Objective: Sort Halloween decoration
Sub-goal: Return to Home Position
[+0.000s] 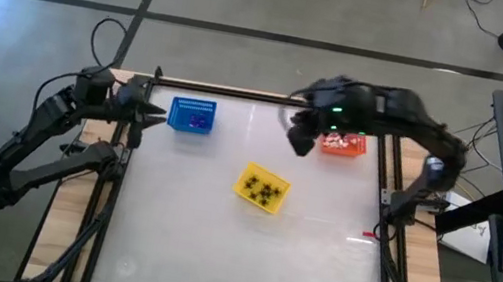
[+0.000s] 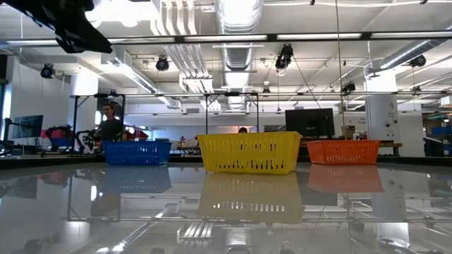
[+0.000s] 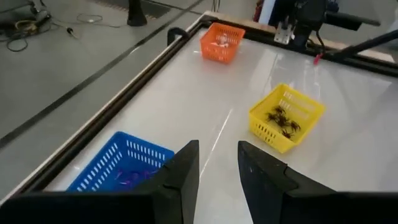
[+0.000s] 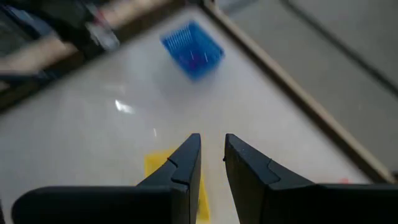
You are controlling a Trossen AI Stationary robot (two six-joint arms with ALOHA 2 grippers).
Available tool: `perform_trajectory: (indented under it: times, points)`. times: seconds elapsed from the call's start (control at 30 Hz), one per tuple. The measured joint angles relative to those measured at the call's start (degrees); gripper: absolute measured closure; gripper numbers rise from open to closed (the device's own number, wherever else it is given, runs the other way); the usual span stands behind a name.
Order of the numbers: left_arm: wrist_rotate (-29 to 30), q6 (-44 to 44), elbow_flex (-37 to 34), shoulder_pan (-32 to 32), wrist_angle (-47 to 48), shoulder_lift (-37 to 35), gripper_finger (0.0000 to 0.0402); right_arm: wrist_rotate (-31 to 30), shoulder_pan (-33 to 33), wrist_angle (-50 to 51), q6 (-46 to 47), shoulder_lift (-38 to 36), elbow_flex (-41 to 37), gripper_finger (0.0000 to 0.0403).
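The Halloween decoration lies in three small baskets on the white table. Black spider pieces point(image 3: 283, 118) are in the yellow basket point(image 1: 261, 187), purple bits point(image 3: 134, 177) in the blue basket point(image 1: 192, 116), and white bits point(image 3: 219, 41) in the orange basket point(image 1: 344, 144). My left gripper point(image 3: 217, 162) hovers at the table's left edge beside the blue basket, open and empty. My right gripper point(image 4: 212, 155) hangs high above the table, just left of the orange basket. A narrow gap shows between its fingers, and nothing is in it.
A dark frame rail point(image 1: 268, 100) runs along the table's far edge, with side rails left and right. Bare white tabletop point(image 1: 243, 261) stretches toward the near edge. In the low view a person point(image 2: 109, 125) stands in the room behind the table.
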State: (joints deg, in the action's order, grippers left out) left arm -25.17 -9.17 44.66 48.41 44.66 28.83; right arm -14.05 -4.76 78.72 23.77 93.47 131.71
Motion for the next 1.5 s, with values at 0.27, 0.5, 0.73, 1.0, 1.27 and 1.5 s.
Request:
perform_trajectory:
  times: [0.27, 0.5, 0.73, 1.0, 1.27, 1.5]
  points:
    - [-0.09, 0.47, -0.26, 0.01, -1.59, -3.53, 0.0308, 0.15, 3.14, -16.60, -10.21, -12.01, -14.88, 0.0339]
    - [0.55, 1.38, 0.21, 0.01, -2.03, -5.17, 0.0308, 5.61, 3.65, -30.50, -11.65, -22.82, -35.74, 0.0339]
    - [0.61, 5.17, 0.57, 0.01, -3.85, -5.80, 0.0308, 11.94, 3.76, -49.49, -10.69, -33.98, -57.80, 0.0339]
    - [0.73, 12.33, 0.57, 0.01, -6.03, -5.85, 0.0308, 16.08, 3.78, -66.98, -8.90, -44.86, -78.76, 0.0339]
    - [0.77, 19.54, 0.57, 0.01, -6.08, -5.82, 0.0308, 11.40, 3.76, -64.67, -0.65, -53.05, -91.22, 0.0339]
    - [0.79, 24.67, 0.55, 0.01, -6.05, -5.82, 0.0308, 11.01, 3.92, -54.25, 7.24, -58.61, -97.79, 0.0339]
